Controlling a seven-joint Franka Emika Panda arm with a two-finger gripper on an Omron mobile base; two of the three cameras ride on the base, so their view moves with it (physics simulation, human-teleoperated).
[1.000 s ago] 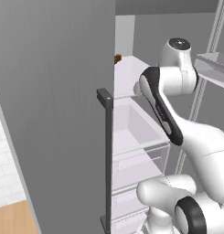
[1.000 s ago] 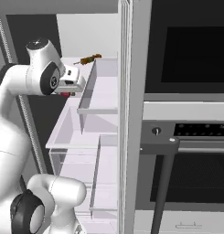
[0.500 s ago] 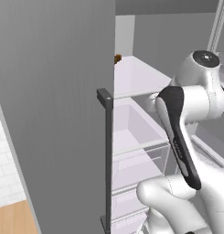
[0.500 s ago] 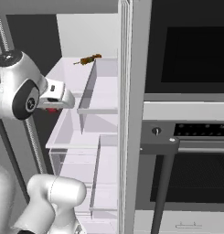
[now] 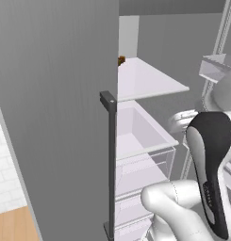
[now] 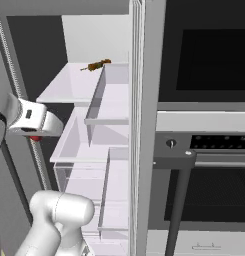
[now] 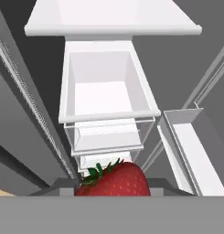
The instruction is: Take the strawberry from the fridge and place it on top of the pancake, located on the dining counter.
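The tool (image 6: 36, 134) is closed around the strawberry (image 7: 114, 179), holding it just outside the open fridge (image 5: 55, 117), level with the white drawers (image 7: 106, 98). A small brown food lump (image 6: 97, 64) lies on the upper shelf (image 5: 145, 82).

Open fridge (image 5: 55, 117) door, seemingly close left.
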